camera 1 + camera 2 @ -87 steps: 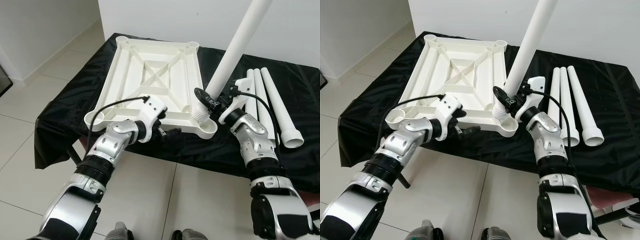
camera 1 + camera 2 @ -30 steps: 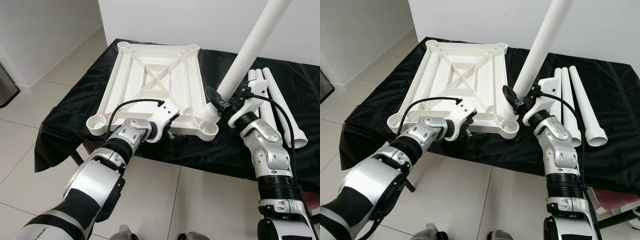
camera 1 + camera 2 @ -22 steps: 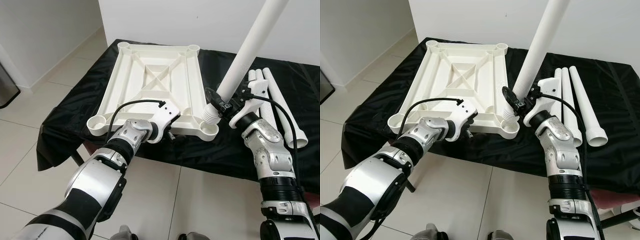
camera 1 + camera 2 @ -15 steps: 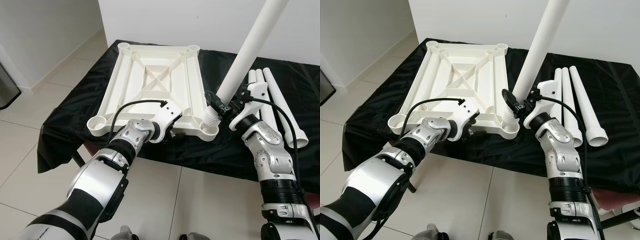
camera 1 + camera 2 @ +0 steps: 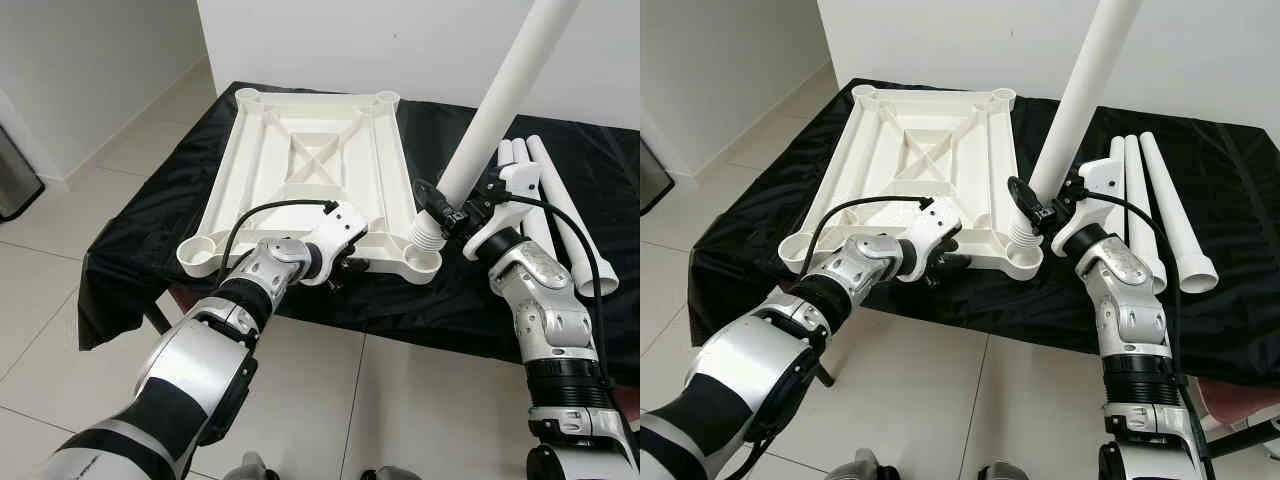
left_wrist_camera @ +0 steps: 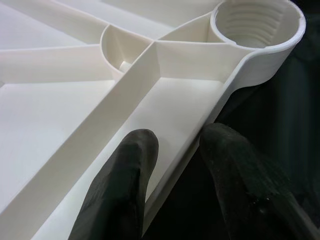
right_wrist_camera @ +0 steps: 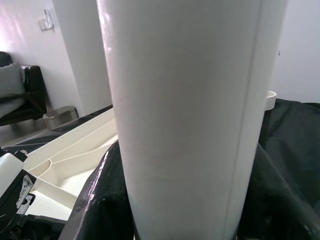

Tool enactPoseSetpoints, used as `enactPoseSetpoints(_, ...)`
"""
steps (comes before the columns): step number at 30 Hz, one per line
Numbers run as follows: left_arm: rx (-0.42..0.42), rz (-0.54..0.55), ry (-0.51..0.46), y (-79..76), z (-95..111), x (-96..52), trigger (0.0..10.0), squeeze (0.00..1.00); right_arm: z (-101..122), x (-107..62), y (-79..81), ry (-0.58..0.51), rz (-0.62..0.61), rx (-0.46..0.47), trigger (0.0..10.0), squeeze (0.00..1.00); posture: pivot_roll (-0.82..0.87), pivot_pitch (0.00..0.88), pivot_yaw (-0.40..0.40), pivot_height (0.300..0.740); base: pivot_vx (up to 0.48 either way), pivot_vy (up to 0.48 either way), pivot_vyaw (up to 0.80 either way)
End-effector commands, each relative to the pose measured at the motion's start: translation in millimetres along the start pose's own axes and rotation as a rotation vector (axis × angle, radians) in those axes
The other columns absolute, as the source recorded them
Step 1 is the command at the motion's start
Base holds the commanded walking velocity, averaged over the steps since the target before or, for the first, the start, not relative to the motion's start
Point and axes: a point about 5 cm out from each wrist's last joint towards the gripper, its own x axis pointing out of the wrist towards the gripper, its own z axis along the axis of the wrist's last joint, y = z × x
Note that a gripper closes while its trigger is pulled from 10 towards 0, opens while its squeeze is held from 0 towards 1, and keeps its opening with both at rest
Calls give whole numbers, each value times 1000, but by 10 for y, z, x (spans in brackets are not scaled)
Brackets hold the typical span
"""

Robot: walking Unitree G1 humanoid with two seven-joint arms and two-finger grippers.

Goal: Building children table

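On the black-draped table (image 5: 150,200) lies an upside-down white ribbed tabletop (image 5: 300,170); the open left gripper (image 6: 170,170) straddles its near rim, while the right gripper (image 5: 1040,212) clasps a tilted white leg (image 5: 490,110) above the corner socket (image 5: 425,262).

Silver jointed arms with black bands, white wrist housings, looping black cables, and black-fingered hands.

No legible text, label, brand or number is found on any surface; a small sticker's print is unreadable.
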Motion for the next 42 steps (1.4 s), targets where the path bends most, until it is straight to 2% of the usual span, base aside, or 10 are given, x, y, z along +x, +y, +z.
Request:
enactPoseSetpoints(1, 3, -100, 13, -62, -29, 5, 10000, 0, 3, 12, 11, -1, 8, -3, 10000, 0, -180, 0, 56, 740, 0, 0, 0)
enactPoseSetpoints(8, -45, -56, -37, 53, 29, -61, 10000, 0, 4, 39, 7, -29, -26, 8, 10000, 0, -165, 0, 49, 740, 0, 0, 0)
enactPoseSetpoints(16, -73, -54, -207, 417, 253, -443, 10000, 0, -42, 141, 62, -47, -28, 56, 10000, 0, -113, 10, 31, 740, 0, 0, 0)
enactPoseSetpoints(24, -107, 49, -271, 547, 289, -573, 10000, 0, -62, 195, 91, -54, -36, 67, 10000, 0, -99, 12, 29, 740, 0, 0, 0)
enactPoseSetpoints(25, -124, 93, -286, 585, 285, -598, 10000, 1000, -76, 202, 103, -54, -40, 71, 10000, 0, -98, 11, 29, 740, 0, 0, 0)
enactPoseSetpoints(28, -199, 329, -347, 780, 248, -759, 10000, 890, -119, 233, 150, -64, -77, 91, 10000, 0, -90, 9, 19, 740, 0, 0, 0)
enactPoseSetpoints(33, -222, 431, -371, 858, 217, -848, 10000, 890, -130, 250, 167, -71, -99, 102, 10000, 0, -90, 8, 18, 740, 0, 0, 0)
enactPoseSetpoints(34, -254, 571, -407, 936, 159, -995, 10000, 0, -127, 274, 177, -86, -143, 103, 10000, 0, -88, 3, 14, 740, 0, 0, 0)
enactPoseSetpoints(37, -253, 782, -459, 978, 79, -1238, 10000, 0, -103, 291, 171, -119, -222, 83, 10000, 0, -84, 0, 8, 740, 0, 0, 0)
enactPoseSetpoints(42, -196, 919, -478, 900, -11, -1357, 10000, 0, -151, 274, 193, -121, -273, 56, 10000, 0, -72, 0, 2, 740, 0, 0, 0)
